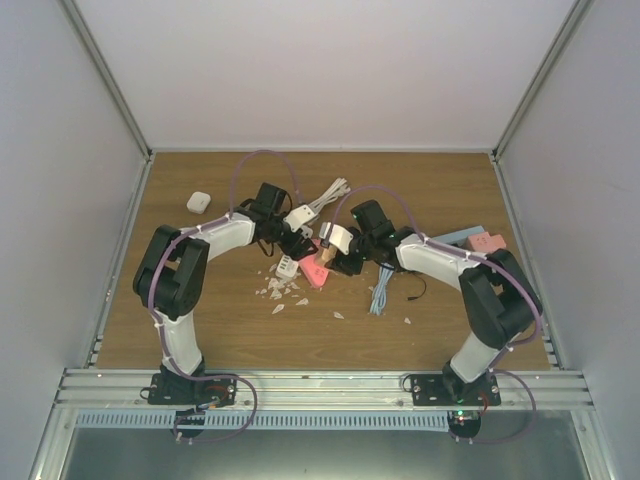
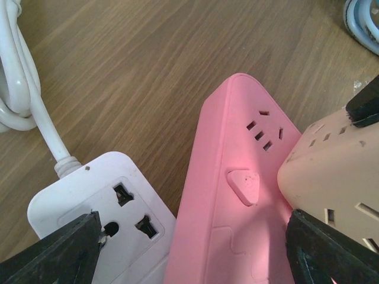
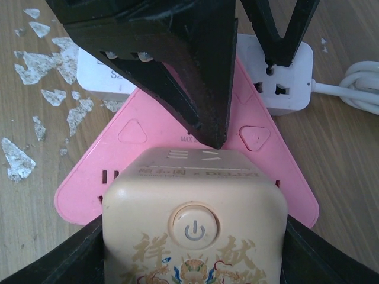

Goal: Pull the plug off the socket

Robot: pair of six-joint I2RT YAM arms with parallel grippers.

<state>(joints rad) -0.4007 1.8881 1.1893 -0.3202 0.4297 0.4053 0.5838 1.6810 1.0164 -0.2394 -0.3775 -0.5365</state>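
Chiefly, it is to be feared that the socket (image 3: 89, 189) will be lifted along with the plug (image 3: 195, 195). The left gripper (image 2: 192, 236) is spread wide and nothing is clamped in it. In the right wrist view one of its fingers appears to be pressed onto the pink face just behind the plug, while the other is set over the white power strip (image 2: 112, 201) beside it. Whether firm contact is made cannot be told. Should that finger slide on the smooth plastic, the socket would be dragged up or tipped. A pull made at a slant could also cause the pins to bind.

A second risk is judged to lie in the grasp. The right gripper (image 3: 195, 236) is closed on the plug's two sides, which look glossy and rounded at the corners, so the fingers could be drawn off it. The power strip and its cable (image 2: 23, 77) lie touching or just beside the socket and might be disturbed.

The plug is seen as a beige cube with a round power button and gold decoration. It is seated upright on the pink triangular socket, near the middle of the table (image 2: 148, 53), with white flakes (image 3: 35, 65) scattered nearby.
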